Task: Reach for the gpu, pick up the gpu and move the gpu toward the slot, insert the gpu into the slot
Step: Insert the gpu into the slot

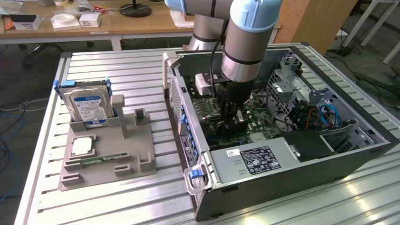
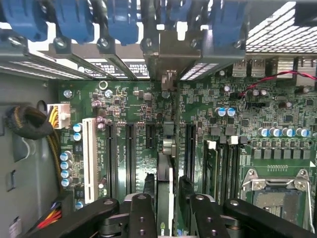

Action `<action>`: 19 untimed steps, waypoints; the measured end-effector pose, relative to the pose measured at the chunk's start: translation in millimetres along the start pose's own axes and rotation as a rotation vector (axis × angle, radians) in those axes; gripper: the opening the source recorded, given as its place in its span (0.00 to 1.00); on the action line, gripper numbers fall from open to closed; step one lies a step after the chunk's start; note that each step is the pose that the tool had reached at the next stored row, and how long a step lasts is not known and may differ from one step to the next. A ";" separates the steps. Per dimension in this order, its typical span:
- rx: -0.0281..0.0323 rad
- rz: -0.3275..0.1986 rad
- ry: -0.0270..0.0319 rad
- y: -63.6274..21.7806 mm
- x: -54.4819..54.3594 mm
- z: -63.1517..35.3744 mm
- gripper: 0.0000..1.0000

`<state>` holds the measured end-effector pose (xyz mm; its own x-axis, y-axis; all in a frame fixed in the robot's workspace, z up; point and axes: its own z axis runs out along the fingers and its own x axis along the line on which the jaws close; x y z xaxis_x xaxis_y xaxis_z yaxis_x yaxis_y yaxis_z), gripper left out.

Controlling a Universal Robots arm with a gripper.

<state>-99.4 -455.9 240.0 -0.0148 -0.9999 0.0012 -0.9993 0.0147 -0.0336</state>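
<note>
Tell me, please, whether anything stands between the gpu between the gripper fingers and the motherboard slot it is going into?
Nothing visible does. The gpu stands edge-on between the open gripper fingers inside the open computer case, directly over the motherboard, and its silver bracket already reaches the rear openings. The slot itself lies hidden under the card.

Colours inside and beside the open computer case [image 1: 293,173]

Case dark grey; motherboard [image 2: 133,106] deep green, with black slots and one white slot [image 2: 89,161]. Blue clips [image 2: 74,20] in a row along the bracket edge. Gpu [image 2: 167,163] seen edge-on, dark with a silver bracket. Gripper [image 2: 167,208] black; arm [image 1: 245,42] silver with pale blue joints. Cable bundle [image 2: 52,144] yellow, red and black. Hard drive [image 1: 87,107] silver, blue-and-white label, on a grey fixture [image 1: 109,161]. Table [image 1: 125,70] ribbed pale aluminium.
</note>
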 end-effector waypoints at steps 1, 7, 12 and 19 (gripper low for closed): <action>0.0008 0.000 -0.0002 0.0 0.0 -1.6 0.33; 0.0037 0.000 0.0000 -0.4 -0.2 -16.1 0.33; 0.0061 0.000 0.0001 -0.8 -0.5 -28.7 0.33; 0.0080 0.000 -0.0002 -1.1 -0.6 -37.2 0.25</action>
<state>-99.6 -455.3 277.2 -0.0148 -0.9999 0.0010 -0.9990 0.0147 -0.0416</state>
